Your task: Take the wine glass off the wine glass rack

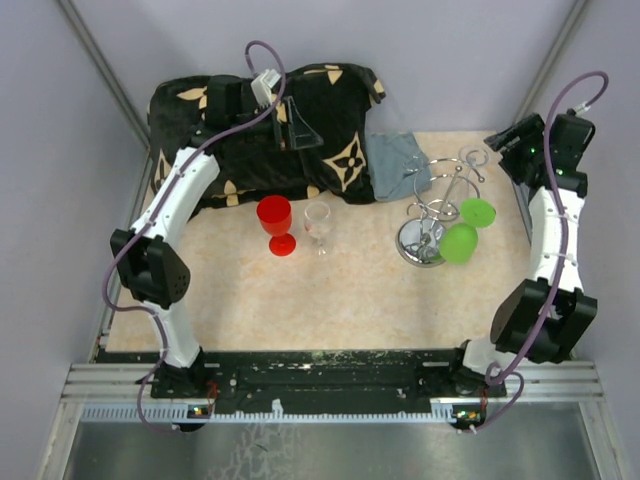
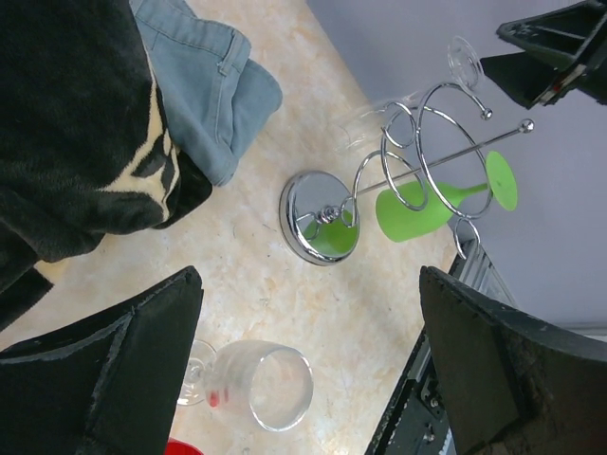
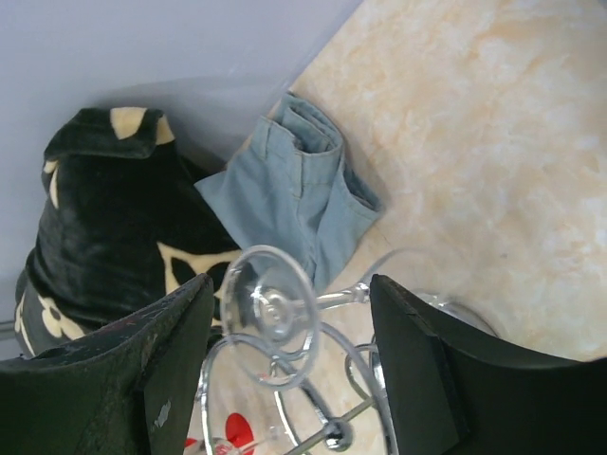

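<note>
One big table (image 1: 350, 300) holds it all. At the back lies a black blanket (image 1: 335, 100), and next to it a small blue cloth (image 1: 395, 165).

The wine glass rack (image 1: 422, 243) stands on the right side of the table. One green glass hangs on it, and so does a clear wine glass (image 3: 285, 308), upside down, with its round foot caught in a wire loop. A red glass (image 1: 275, 215) and another clear glass (image 1: 318, 222) stand on the table, well apart from the rack.

The right gripper (image 3: 291, 289) is partly open and holds nothing. It is right by the hanging clear glass, so I think that is the one to take. The left gripper (image 2: 308, 280) is wide open, with nothing in it.

The glass looks light, thin and smooth, so it could slip or break. I would hold the stem just under the foot and slide it out along the loop.

The right wrist view shows the foot in its loop up close. The left wrist view shows the right gripper's tip just beside that foot. From the top the hanging clear glass is hard to see.
</note>
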